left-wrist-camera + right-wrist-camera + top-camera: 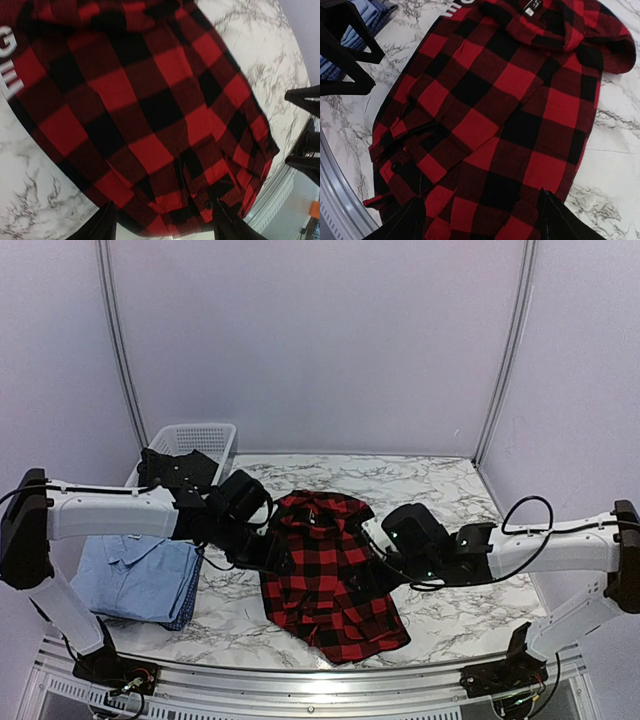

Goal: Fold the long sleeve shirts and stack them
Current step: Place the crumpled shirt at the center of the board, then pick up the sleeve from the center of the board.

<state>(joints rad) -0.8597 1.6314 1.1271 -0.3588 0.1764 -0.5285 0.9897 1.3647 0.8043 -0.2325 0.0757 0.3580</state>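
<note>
While both arms reach inward from the near edge of the marble worktop, the red-and-black flannel shirt lies flat between them at the centre. It is gathered into a rough oblong, with its lower corner close to the front edge. The left tool hovers low over the shirt's left side, fingers spread well apart, holding nothing. The right tool is spread just as wide above the opposite side and is also empty. At the near left, just beside the flannel, the light blue shirt rests folded. Farther back on the left stands a white mesh basket.

The main risk appears to be a shallow pinch. Either tool could catch only the top layer, so lifting would peel the fold open. An uneven lift by the two arms could drag the loose lower corner off the front edge. With the tools so close together, they might also knock each other.
</note>
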